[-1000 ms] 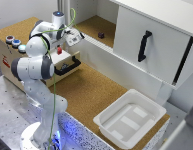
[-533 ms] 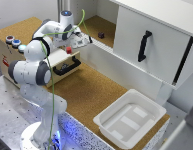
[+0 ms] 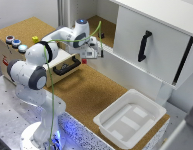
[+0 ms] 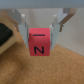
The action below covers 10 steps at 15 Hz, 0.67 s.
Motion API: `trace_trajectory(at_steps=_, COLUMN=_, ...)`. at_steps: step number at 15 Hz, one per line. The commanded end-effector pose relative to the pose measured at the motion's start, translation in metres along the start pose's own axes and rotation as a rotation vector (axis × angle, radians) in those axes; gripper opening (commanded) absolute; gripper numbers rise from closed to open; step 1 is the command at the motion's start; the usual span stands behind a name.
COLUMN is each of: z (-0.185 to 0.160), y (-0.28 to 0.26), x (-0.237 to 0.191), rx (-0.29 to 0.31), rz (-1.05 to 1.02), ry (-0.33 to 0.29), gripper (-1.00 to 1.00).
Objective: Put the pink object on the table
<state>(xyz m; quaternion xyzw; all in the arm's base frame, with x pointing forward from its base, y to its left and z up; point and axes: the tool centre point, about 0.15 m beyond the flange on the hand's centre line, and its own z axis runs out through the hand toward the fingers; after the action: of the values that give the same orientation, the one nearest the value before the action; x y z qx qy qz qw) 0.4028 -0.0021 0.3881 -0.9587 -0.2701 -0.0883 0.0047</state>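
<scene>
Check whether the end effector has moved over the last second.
Yes. The end effector, shut on the pink cube, moved sideways, away from the wooden drawer box, at about the same height.

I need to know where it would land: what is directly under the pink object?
In the wrist view, the pink object hangs in the gripper above bare brown cork table. Nothing else shows beneath it, though the block hides the spot straight below.

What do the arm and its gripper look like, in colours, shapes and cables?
The arm is white, with rounded segments and dark joint rings; one joint cap near the wrist glows blue. A thin green cable runs along it down to the base. The gripper has pale grey jaws.
</scene>
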Motion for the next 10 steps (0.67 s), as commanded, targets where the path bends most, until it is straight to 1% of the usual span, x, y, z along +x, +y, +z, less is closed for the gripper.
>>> trace_trajectory(at_steps=1, z=0.06, y=0.057, x=-0.031, rx=-0.009, rz=0.159, ry=0.002, gripper=-1.0)
trace_trajectory(at_steps=6, z=0.109, y=0.089, x=-0.059, rx=-0.103, rz=0.281, ry=-0.023, gripper=-1.0)
trace_trajectory(at_steps=9, z=0.135, y=0.103, x=-0.069, rx=-0.125, rz=0.329, ry=-0.027, gripper=-1.0)
trace_trajectory(at_steps=10, z=0.144, y=0.108, x=-0.071, rx=-0.127, rz=0.34, ry=-0.042, gripper=-1.0)
